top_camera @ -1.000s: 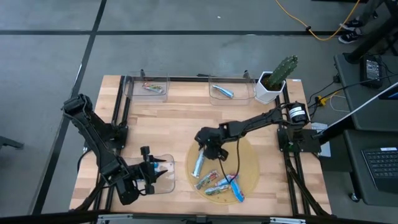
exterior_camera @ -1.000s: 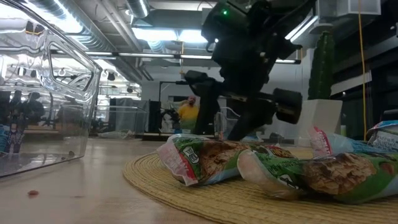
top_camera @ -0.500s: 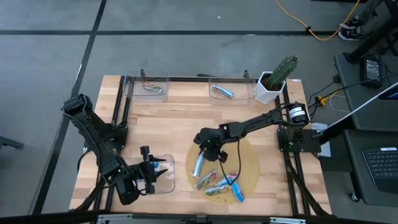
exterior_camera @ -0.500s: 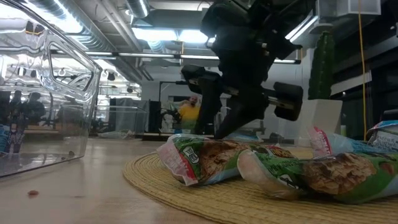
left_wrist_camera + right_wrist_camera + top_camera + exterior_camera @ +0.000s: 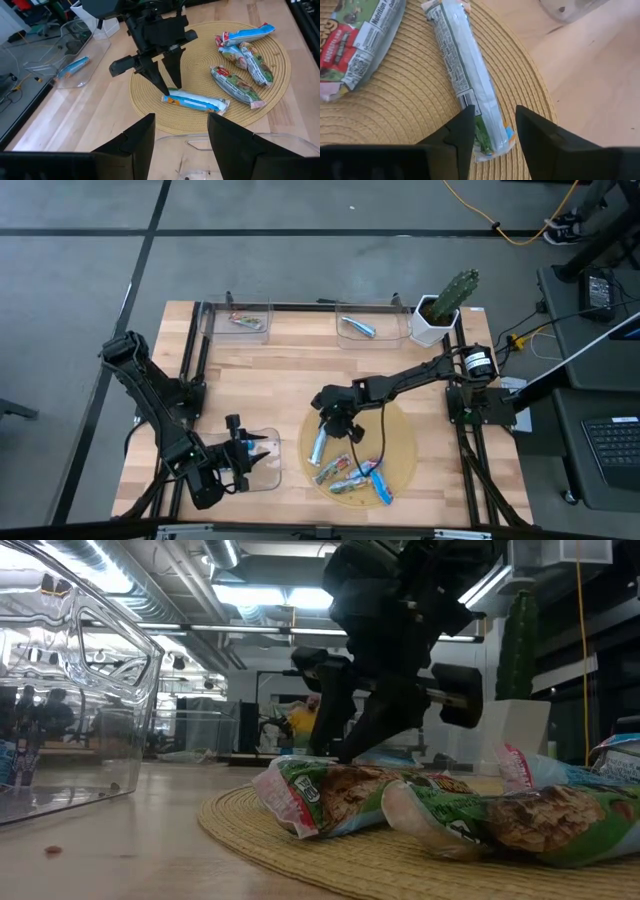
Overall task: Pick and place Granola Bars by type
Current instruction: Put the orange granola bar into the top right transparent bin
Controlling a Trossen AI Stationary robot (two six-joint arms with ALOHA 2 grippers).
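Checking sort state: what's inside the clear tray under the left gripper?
The tray holds a blue bar, partly visible. The left gripper hovers over it and covers part of its floor.

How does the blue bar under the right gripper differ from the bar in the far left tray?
The blue bar lies on the woven mat, between the right gripper's open fingers; the tray bar sits alone in the far left tray. The first is blue and white; the second is multicoloured. Both lie flat.

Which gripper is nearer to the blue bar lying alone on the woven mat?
The right gripper: its open fingers straddle one end of the blue bar. The left gripper waits apart, over the clear tray beside the mat.
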